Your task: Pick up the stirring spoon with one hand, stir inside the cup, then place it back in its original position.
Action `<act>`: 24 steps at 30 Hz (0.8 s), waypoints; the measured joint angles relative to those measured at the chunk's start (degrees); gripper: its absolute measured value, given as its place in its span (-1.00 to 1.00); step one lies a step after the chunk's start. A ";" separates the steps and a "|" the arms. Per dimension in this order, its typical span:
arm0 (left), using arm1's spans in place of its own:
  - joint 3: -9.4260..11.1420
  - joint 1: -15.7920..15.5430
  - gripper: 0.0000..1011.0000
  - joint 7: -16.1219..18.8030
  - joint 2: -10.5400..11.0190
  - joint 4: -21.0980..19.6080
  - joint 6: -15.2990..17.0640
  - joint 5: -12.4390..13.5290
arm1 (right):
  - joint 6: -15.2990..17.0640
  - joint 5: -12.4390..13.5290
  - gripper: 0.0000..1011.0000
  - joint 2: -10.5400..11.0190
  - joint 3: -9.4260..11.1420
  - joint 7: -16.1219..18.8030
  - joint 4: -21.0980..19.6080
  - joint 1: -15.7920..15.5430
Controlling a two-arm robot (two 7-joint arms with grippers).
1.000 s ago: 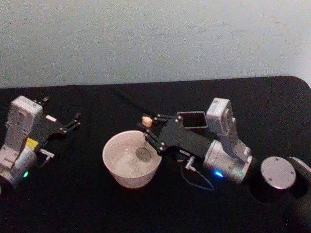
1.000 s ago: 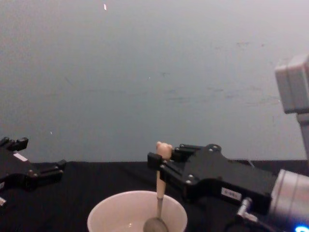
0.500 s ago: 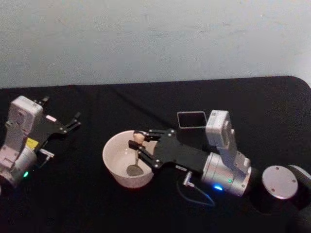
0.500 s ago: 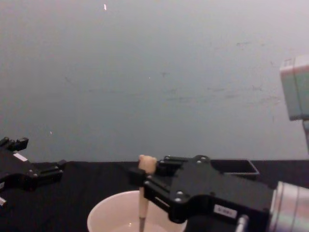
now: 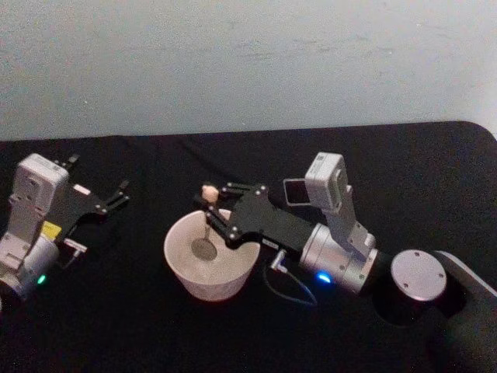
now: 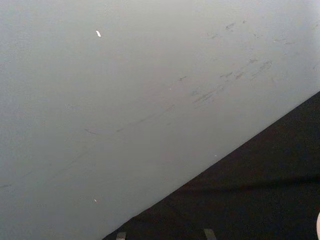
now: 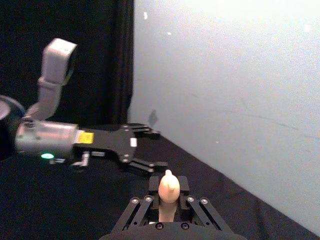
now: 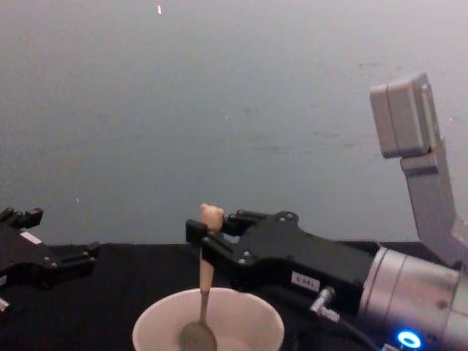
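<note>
The cream-white cup point(image 5: 203, 286) point(image 8: 252, 319) stands on the black table, centre-left. The stirring spoon point(image 5: 206, 221) point(image 8: 205, 272) stands almost upright in it, its metal bowl low inside the cup, left of centre, and its bear head above the rim. My right gripper point(image 5: 211, 206) point(image 8: 201, 235) point(image 7: 168, 201) is shut on the beige handle just under the bear head point(image 7: 168, 186). The dark grey holder point(image 5: 293, 192) stands behind the right arm, partly hidden by its wrist camera. My left gripper point(image 5: 99, 176) point(image 8: 64, 232) point(image 7: 156, 149) rests open and empty at the far left.
A black cloth covers the table point(image 5: 140, 326), which ends at a pale wall point(image 5: 248, 62). The right arm's forearm and round joint point(image 5: 415, 276) lie across the right half, with a thin cable point(image 5: 289, 286) looping beside the cup. Open cloth lies between the cup and the left gripper.
My right gripper has carried the spoon round inside the cup, from its right side toward the near side and now left of centre. The arm shifted left and now hides part of the holder.
</note>
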 joint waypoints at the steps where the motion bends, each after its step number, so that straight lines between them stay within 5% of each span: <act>1: 0.00 0.00 0.98 0.00 0.00 0.00 0.00 0.00 | 0.00 -0.10 -0.58 -0.17 0.14 -0.26 0.27 0.17; 13: 0.00 0.00 0.98 0.00 0.00 0.00 0.00 0.01 | 0.12 -0.83 -0.58 -0.47 1.43 -1.22 1.55 0.64; 24: 0.00 0.00 0.98 0.00 0.00 0.00 0.00 0.00 | 0.47 -0.32 -0.58 1.92 2.66 -0.17 -1.14 -1.01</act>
